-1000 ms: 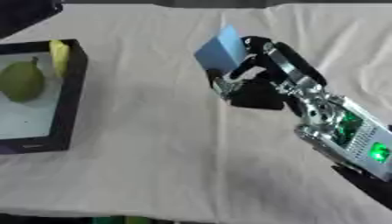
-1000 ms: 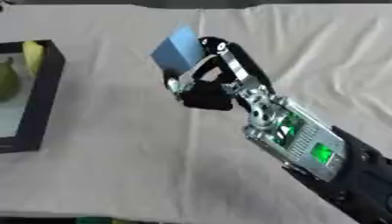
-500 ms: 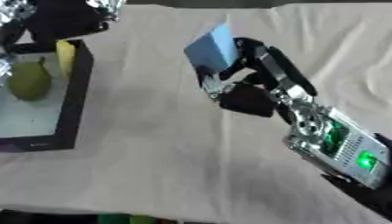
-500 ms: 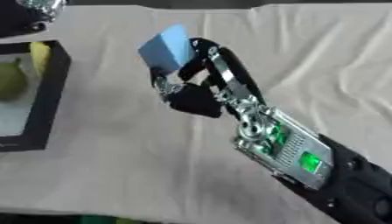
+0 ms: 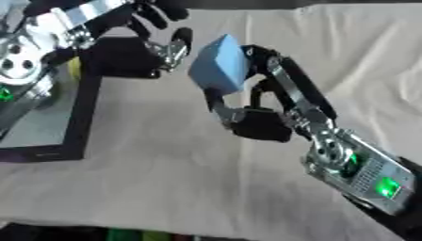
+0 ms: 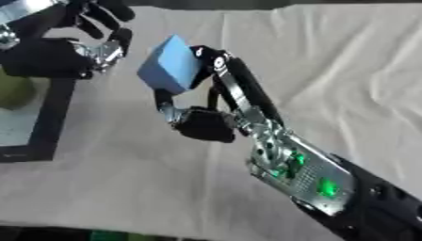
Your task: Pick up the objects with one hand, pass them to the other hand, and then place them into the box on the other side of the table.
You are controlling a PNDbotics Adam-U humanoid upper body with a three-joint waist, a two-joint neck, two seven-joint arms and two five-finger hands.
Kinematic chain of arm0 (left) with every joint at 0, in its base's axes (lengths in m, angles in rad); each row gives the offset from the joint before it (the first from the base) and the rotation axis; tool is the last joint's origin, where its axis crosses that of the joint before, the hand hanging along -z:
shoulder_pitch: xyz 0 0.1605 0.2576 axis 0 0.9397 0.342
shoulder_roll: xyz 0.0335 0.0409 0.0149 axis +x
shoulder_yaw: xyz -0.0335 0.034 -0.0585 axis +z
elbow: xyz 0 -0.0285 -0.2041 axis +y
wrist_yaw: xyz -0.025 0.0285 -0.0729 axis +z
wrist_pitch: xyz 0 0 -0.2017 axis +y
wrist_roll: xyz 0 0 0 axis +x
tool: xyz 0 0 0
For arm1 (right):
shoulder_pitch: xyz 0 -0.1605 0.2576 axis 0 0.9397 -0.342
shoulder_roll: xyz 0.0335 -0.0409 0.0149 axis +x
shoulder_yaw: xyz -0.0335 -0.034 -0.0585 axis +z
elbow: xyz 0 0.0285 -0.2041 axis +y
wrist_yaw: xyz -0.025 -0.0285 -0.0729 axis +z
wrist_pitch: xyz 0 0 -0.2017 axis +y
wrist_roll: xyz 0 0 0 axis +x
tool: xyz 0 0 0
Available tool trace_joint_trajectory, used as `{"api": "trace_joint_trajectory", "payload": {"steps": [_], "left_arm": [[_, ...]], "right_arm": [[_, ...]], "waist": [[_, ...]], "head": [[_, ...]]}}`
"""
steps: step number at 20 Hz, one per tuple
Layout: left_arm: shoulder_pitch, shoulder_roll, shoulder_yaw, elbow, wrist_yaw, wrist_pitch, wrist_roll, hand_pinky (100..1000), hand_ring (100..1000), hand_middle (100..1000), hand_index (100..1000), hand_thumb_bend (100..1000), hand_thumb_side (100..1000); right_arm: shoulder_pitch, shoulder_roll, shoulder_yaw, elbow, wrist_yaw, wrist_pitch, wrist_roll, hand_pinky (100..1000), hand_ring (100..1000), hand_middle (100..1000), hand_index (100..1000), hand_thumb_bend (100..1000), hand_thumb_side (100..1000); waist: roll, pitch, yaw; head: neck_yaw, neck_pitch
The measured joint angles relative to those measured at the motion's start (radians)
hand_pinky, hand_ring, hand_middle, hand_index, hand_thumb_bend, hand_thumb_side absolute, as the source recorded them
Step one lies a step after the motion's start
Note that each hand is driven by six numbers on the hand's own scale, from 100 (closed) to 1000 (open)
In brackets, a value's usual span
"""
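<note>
A light blue block [image 5: 220, 63] is held up above the cloth, pinched between the fingers and thumb of my right hand [image 5: 262, 121], whose arm comes in from the lower right. My left hand [image 5: 132, 44] hangs open just left of the block, fingers spread toward it, with a small gap between them. Below the left arm lies the black box [image 5: 78, 115] at the left edge; a green pear [image 6: 15, 92] shows inside it in the right eye view.
A cream cloth [image 5: 165, 179] with folds covers the table. The box's black wall stands along the left side. Bare cloth lies in front and to the right of the hands.
My left hand has come in from the upper left to beside the block. My right hand has carried the block leftward toward it.
</note>
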Motion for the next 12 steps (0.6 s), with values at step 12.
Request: {"api": "trace_joint_trajectory", "payload": {"steps": [12], "left_arm": [[-0.014,-0.008,-0.015,0.0,-0.095,-0.084,-0.218,894,881,804,873,283,535]], "right_arm": [[0.024,-0.003,0.018,0.0,0.096,-0.079,0.072,266,589,457,567,100,186]], "waist": [[0.002,0.0,0.005]], "head": [[0.003,0.0]]}}
